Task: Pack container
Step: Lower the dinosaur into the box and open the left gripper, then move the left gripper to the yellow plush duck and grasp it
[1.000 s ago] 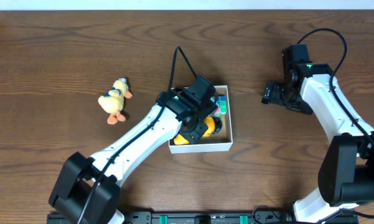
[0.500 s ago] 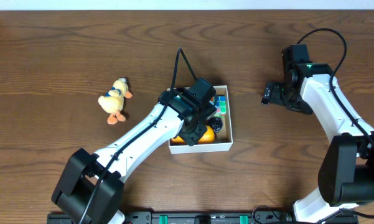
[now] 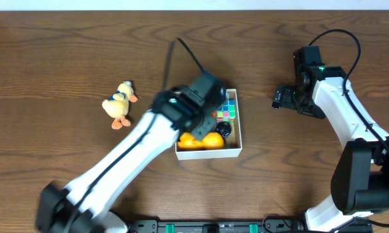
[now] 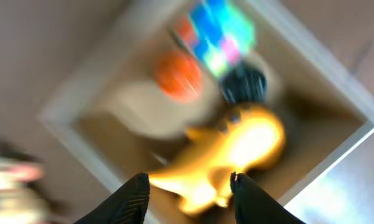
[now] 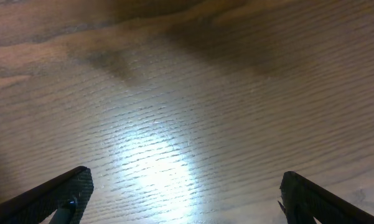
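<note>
The container is a square white-walled box at the table's middle, also in the left wrist view. In it lie a yellow toy, a colourful cube, an orange ball and a black object. My left gripper is open and empty above the yellow toy; its arm is motion-blurred overhead. My right gripper is open and empty over bare wood, right of the container.
A yellow plush duck lies on the table left of the container. The rest of the dark wooden table around both arms is bare.
My left gripper has let go of the yellow toy in the container and has drawn back up. The right arm has not moved.
</note>
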`<state>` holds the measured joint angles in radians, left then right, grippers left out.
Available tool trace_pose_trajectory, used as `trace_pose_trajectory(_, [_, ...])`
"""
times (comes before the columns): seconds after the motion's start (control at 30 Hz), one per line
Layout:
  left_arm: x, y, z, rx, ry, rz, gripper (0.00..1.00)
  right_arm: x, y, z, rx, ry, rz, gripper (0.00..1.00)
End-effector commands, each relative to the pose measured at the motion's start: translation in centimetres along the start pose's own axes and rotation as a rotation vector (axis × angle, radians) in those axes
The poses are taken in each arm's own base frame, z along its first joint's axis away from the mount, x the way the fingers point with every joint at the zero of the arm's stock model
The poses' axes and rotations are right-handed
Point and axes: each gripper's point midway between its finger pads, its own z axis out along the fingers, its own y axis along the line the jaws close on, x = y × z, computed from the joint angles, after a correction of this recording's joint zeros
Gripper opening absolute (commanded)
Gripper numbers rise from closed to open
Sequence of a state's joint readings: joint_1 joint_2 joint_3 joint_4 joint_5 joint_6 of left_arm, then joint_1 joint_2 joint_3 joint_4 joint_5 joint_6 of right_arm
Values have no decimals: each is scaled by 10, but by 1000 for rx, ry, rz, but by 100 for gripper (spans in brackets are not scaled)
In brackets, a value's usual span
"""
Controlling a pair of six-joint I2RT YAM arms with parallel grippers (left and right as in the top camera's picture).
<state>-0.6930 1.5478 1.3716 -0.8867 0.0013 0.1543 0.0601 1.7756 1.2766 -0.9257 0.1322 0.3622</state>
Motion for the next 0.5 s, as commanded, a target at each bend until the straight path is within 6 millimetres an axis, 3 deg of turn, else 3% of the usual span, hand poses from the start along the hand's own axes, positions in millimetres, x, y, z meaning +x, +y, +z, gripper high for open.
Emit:
trace_pose_trajectory(0.0, [-33, 51, -88, -247, -231, -54, 48, -10, -5, -5, 14, -29, 1, 99])
trace_pose_trajectory(0.1, [-23, 92, -124, -392, -283, -140, 59, -10, -5, -5, 14, -29, -6, 99])
trace_pose_trajectory(0.23, [9, 147, -136, -479, -254, -365, 68, -9, -5, -5, 15, -26, -7, 99])
trace_pose_trajectory(0.33, [35, 182, -123, -496, -179, -501, 72, -9, -5, -5, 14, -26, -7, 99])
trace_pose_trajectory(0.47, [57, 211, -83, -408, -73, -598, 84, -9, -5, -5, 14, -26, -7, 99])
